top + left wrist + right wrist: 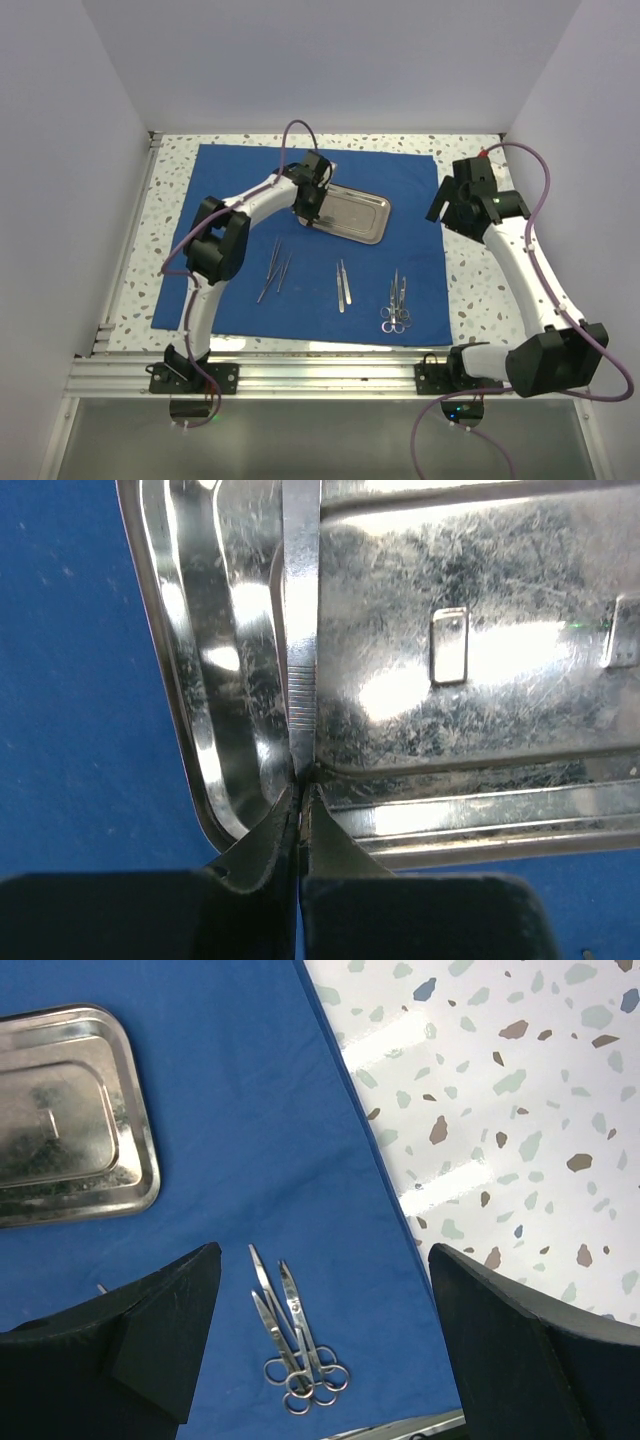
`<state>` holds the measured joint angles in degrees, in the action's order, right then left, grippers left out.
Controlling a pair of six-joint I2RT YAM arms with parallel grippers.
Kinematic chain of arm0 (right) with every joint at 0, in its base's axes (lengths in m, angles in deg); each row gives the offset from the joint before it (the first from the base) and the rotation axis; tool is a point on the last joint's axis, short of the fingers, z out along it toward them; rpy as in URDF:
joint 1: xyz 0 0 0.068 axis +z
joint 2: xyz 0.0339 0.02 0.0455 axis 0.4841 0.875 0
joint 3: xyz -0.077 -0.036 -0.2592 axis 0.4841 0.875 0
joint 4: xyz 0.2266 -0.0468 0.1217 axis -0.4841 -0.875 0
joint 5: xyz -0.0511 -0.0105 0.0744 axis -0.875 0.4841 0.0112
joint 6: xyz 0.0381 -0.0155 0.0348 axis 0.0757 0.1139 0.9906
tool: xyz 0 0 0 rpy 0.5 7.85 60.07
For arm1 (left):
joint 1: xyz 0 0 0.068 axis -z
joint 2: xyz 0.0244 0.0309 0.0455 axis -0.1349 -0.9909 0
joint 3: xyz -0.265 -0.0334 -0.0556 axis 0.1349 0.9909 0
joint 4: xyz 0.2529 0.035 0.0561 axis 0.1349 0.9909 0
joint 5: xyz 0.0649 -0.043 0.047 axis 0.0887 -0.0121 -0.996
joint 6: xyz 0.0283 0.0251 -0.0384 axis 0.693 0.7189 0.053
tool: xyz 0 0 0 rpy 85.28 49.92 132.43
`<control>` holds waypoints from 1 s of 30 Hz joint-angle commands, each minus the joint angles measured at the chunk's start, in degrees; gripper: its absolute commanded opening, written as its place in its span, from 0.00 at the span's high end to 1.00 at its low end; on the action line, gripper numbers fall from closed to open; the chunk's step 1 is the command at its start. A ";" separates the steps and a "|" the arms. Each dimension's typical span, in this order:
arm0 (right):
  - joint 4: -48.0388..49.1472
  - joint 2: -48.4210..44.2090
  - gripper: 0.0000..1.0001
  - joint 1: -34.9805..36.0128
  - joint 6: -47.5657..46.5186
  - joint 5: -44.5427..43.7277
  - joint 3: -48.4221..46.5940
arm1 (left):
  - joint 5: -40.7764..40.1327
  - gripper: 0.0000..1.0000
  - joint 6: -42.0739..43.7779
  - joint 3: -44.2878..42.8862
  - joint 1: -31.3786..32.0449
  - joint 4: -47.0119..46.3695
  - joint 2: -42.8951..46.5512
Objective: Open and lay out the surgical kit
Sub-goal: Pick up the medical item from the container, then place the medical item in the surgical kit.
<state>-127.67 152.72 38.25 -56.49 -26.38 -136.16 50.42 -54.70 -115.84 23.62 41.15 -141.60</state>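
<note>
Surgical kit scalpel handle at tray (190, 730) rim between clamped left fingers (262, 852); right fingers (160, 1320) wide apart over drape's (250, 1110) edge.

The left arm (200, 310) and the right arm (520, 255) are slim white tubular links joined by chunky black joint housings. Each stands on a black base plate (195, 378) bolted to the silver aluminium rail (320, 375). A thin purple cable (549, 190) loops along each arm, away from the rail. A small green light (455, 408) glows just on the rail's near side. The left gripper (300, 795) and the right gripper (325, 1252) have matte black, wedge-shaped fingers (150, 1345). A red spot (483, 153) marks the right arm's end farthest from the rail.
</note>
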 commanded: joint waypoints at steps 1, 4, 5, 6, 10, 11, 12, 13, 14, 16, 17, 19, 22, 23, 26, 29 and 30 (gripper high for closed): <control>-1.28 -2.43 0.11 -0.16 -0.98 -1.67 -3.71 | 2.21 1.00 -3.31 2.68 0.35 9.01 0.50; -2.68 -2.08 0.11 -0.16 -1.95 -2.37 -6.60 | 3.00 1.00 -6.47 2.59 0.53 8.92 4.72; -2.78 -2.17 0.11 -0.25 -2.04 -2.29 -7.66 | 2.74 1.00 -7.09 2.50 0.96 8.92 6.56; -3.12 -2.00 0.11 -0.25 -2.12 -2.11 -8.19 | 2.13 1.00 -8.23 2.41 1.14 9.01 7.36; -5.58 -2.87 0.02 -0.16 -0.11 -0.89 -8.81 | 0.02 1.00 -11.66 2.41 2.46 9.89 10.87; -5.94 -4.00 0.02 -0.16 0.42 -0.44 -8.46 | -0.77 1.00 -12.54 2.59 2.98 10.15 11.41; -6.29 -4.62 0.02 0.10 1.56 -0.09 -8.20 | -1.30 1.00 -14.37 2.85 3.34 10.32 12.11; -6.99 -5.33 0.02 0.10 2.26 0.78 -8.02 | -1.91 1.00 -15.35 3.20 3.78 10.50 12.81; -7.34 -5.94 0.01 0.19 2.88 1.05 -7.32 | -3.31 1.00 -16.40 3.99 4.82 10.85 14.38; -8.57 -8.14 0.02 0.63 4.54 1.67 -6.44 | -4.99 1.00 -20.09 4.95 6.41 11.47 16.23; -9.27 -8.93 0.01 0.89 5.08 1.84 -6.00 | -6.91 1.00 -21.59 6.35 8.51 11.99 18.16; -11.64 -12.09 0.02 1.42 6.65 2.46 -4.24 | -8.85 1.00 -26.59 7.85 11.06 12.96 20.02; -15.41 -17.19 0.02 1.95 8.33 4.39 -1.87 | -12.54 1.00 -34.94 11.10 17.04 14.80 23.01; -16.22 -18.42 0.02 2.04 8.68 4.92 -1.17 | -14.12 1.00 -37.13 13.03 20.18 15.07 24.23; -19.55 -22.47 0.02 2.48 8.42 6.59 -0.98 | -16.93 1.00 -45.22 16.28 26.16 15.07 25.47; -23.16 -24.05 0.02 3.35 6.76 5.54 -3.61 | -18.87 1.00 -52.00 17.96 30.83 14.63 24.69; -23.95 -24.14 0.02 3.79 6.49 5.19 -4.41 | -19.58 1.00 -54.97 18.05 31.81 14.89 24.16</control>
<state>-146.46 129.05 41.09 -49.54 -21.59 -137.60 36.31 -98.04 -98.96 53.33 54.49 -118.02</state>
